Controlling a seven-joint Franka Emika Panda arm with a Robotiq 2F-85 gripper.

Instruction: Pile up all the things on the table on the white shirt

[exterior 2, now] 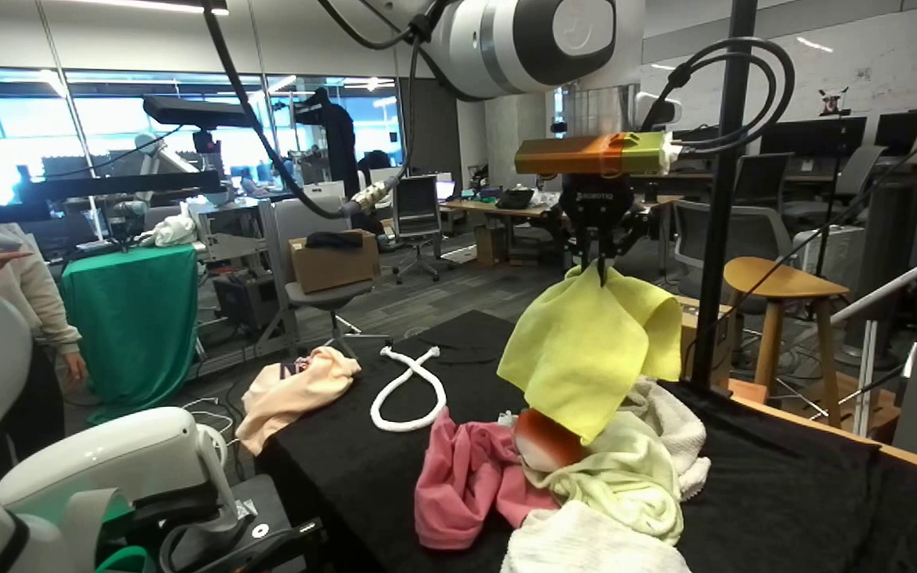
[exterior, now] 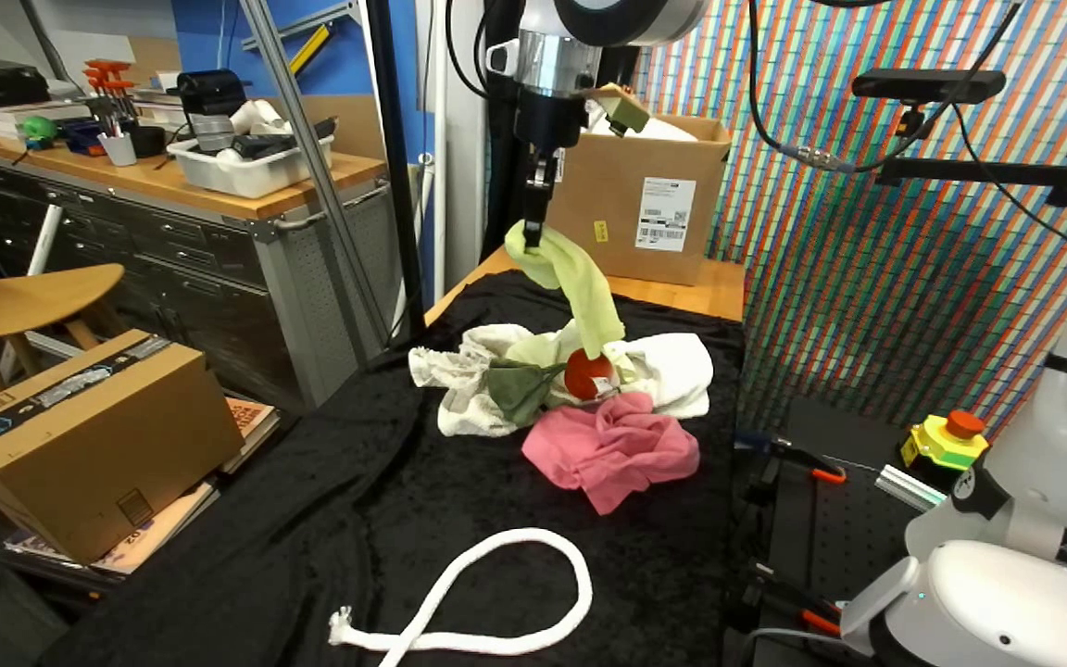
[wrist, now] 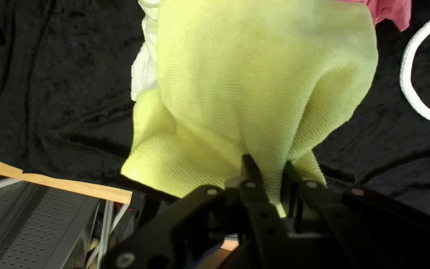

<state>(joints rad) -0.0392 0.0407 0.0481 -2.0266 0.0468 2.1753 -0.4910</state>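
Note:
My gripper [exterior: 533, 233] is shut on a yellow-green cloth [exterior: 582, 289], pinched at its top, in the exterior view [exterior 2: 595, 338] and the wrist view [wrist: 233, 74]. The cloth hangs above the pile; its lower corner overlaps a red ball-like thing [exterior: 586, 375] in view, contact unclear. White cloth [exterior: 672, 371], probably the shirt, lies under the pile; it also shows in an exterior view [exterior 2: 594, 541]. A dark green cloth [exterior: 520, 389] and a pale green cloth [exterior 2: 626, 469] lie on it. A pink cloth [exterior: 612, 449] lies at the pile's edge. A white rope [exterior: 496, 639] lies apart, looped.
A peach cloth [exterior 2: 299, 390] lies at the edge of the black-covered table [exterior: 311, 556]. A cardboard box [exterior: 635, 204] stands behind the pile. A metal post [exterior 2: 725, 199] rises beside the table. The robot's white base [exterior: 1034, 463] stands at the side.

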